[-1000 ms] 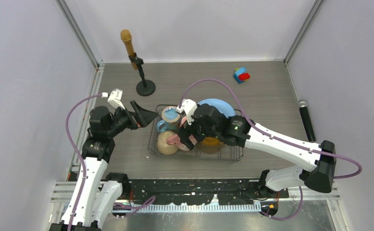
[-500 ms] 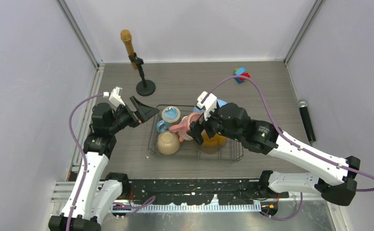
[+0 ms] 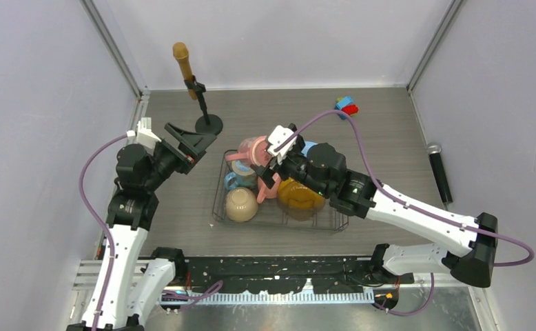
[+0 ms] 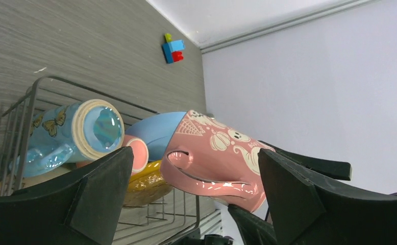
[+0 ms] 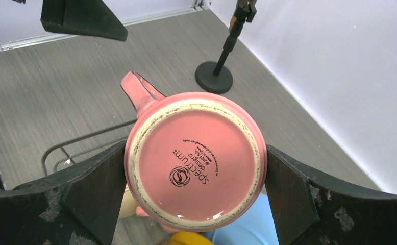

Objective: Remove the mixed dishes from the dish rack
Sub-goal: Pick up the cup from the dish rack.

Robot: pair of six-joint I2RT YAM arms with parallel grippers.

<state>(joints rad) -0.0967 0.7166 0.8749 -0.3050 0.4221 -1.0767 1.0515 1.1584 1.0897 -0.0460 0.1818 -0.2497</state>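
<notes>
1. Pink mug (image 3: 250,147), top view: pinched between the right gripper's (image 3: 271,157) jaws, up over the rack's (image 3: 286,226) far-left corner. Left gripper (image 3: 198,147) hangs off to the side, jaws spread, empty.
2. Left wrist: the mug lies sideways just beyond its jaws, and a blue mug (image 4: 79,135) sits in the rack.
3. Right wrist: the mug's base faces the camera, with a jaw on each side. Looks like mid-unload. Next it needs carrying clear and setting on the table (image 5: 58,102).

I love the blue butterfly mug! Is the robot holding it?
No, the right gripper holds the pink mug, while the blue mug lies in the rack.
</notes>
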